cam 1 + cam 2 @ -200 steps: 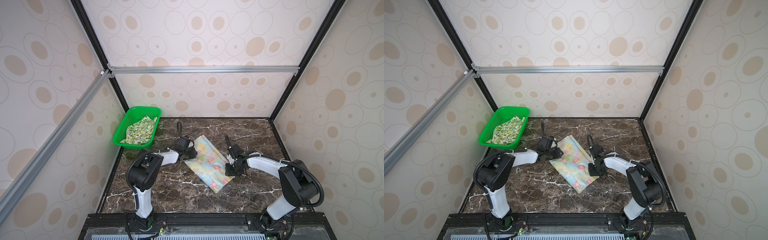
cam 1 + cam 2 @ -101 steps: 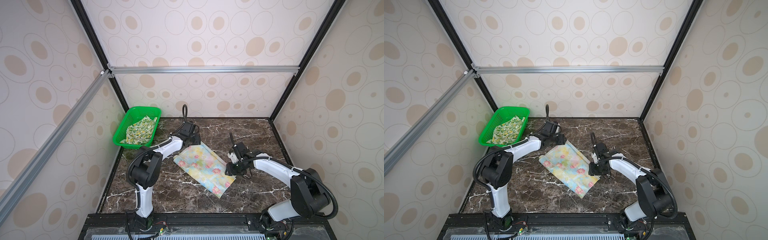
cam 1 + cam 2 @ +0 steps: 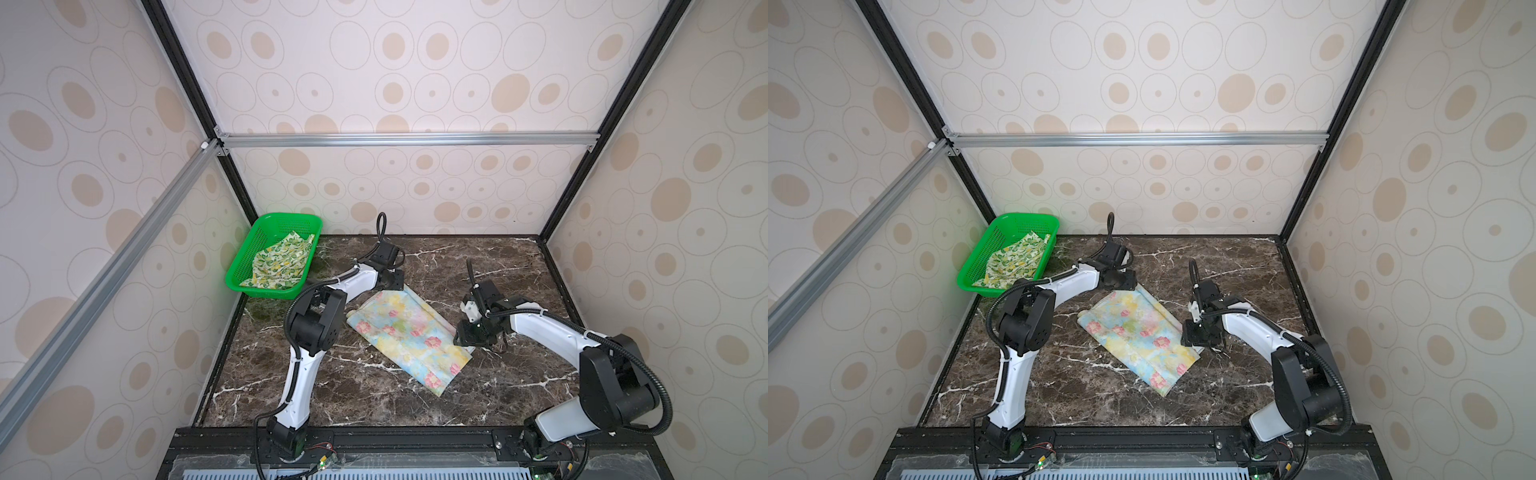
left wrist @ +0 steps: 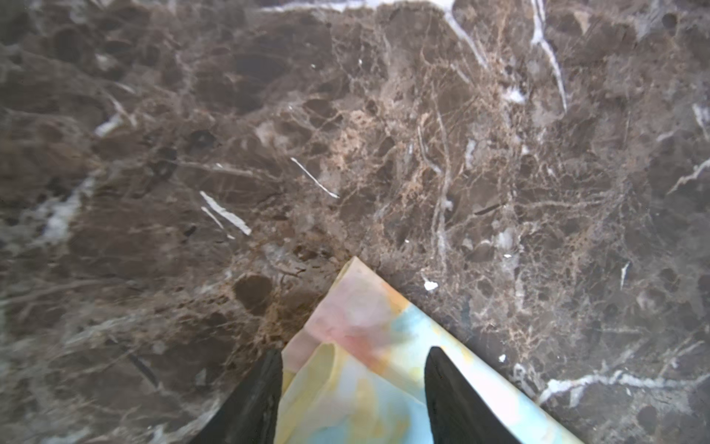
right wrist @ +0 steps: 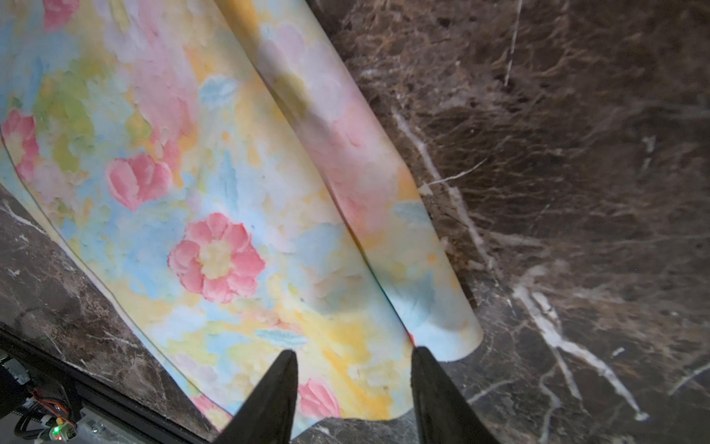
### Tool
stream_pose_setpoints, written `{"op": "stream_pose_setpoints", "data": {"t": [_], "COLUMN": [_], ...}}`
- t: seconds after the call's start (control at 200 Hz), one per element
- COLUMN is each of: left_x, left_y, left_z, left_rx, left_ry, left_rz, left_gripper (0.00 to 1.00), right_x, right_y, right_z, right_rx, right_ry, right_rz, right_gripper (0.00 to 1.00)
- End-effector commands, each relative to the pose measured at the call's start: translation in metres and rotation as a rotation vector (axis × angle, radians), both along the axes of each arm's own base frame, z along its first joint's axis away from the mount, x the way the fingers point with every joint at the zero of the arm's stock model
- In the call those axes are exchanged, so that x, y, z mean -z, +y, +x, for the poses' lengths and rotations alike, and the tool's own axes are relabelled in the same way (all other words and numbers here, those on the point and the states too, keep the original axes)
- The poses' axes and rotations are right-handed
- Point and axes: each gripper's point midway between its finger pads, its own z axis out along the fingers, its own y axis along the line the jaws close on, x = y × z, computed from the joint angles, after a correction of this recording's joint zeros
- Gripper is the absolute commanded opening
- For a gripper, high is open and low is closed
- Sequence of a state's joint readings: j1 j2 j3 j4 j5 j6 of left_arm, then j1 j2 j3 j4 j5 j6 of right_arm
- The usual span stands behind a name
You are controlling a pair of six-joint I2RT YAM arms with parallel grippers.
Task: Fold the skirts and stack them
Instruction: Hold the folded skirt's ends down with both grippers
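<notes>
The left gripper [image 4: 353, 350] hangs low over the far corner of the pastel floral skirt [image 3: 409, 332]. Its two black fingers [image 4: 261, 396] stand moderately apart, and the cloth lies flat under the gap with nothing pinched between them. Whether the tips touch the fabric cannot be told. The right gripper [image 5: 354, 350] is in the same posture at the skirt's right-hand edge: jaws parted to a middling width, empty, with printed pink flowers showing between and beyond its fingers [image 5: 434, 399]. In both top views this skirt lies folded into a long strip set diagonally on the brown marble table [image 3: 332, 395]. It runs from just under the left gripper at the far end toward the front right, with the right gripper just beside its long right side. The right wrist view shows a narrower layer of the same cloth lapped along one long edge, ending in a rounded corner on the marble. The lemon-print skirt [image 3: 282, 262] lies rumpled and unfolded inside the green mesh basket [image 3: 286, 216] in the table's far left corner, well apart from the floral one, and neither gripper is near it.
</notes>
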State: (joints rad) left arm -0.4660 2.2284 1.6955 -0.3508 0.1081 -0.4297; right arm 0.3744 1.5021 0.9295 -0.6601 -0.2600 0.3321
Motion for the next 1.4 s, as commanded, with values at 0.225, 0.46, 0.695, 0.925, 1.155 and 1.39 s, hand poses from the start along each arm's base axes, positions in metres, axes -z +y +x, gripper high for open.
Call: {"op": "stream_pose_setpoints", "data": {"t": [0.225,0.46,0.695,0.925,1.155,1.39], "left_x": [-0.017,-0.02,-0.03,-0.028,-0.027,-0.023], "left_y": [0.012,0.009,0.005,0.001,-0.003,0.001], "left_z": [0.001,0.007,0.011,0.016,0.018,0.014], "left_rx": [-0.014,-0.009,0.001,0.004,0.015,0.016], "left_ry": [-0.041,-0.061,-0.094,-0.095,-0.092,-0.079], "left_rz": [-0.01,-0.04,-0.063,-0.088,-0.102,-0.081], "left_gripper": [0.49,0.32,0.44,0.39,0.2,0.31], "right_x": [-0.001,0.0,0.0,0.001,0.003,0.003], "right_y": [0.0,-0.005,-0.015,-0.017,-0.019,-0.022], "right_z": [-0.003,-0.008,-0.013,-0.015,-0.019,-0.021], "right_rx": [0.009,0.024,0.04,0.051,0.058,0.063], "right_ry": [0.021,0.03,0.035,0.041,0.053,0.058], "right_rz": [0.002,-0.02,-0.064,-0.069,-0.079,-0.092], "right_gripper": [0.5,0.49,0.49,0.49,0.49,0.49]}}
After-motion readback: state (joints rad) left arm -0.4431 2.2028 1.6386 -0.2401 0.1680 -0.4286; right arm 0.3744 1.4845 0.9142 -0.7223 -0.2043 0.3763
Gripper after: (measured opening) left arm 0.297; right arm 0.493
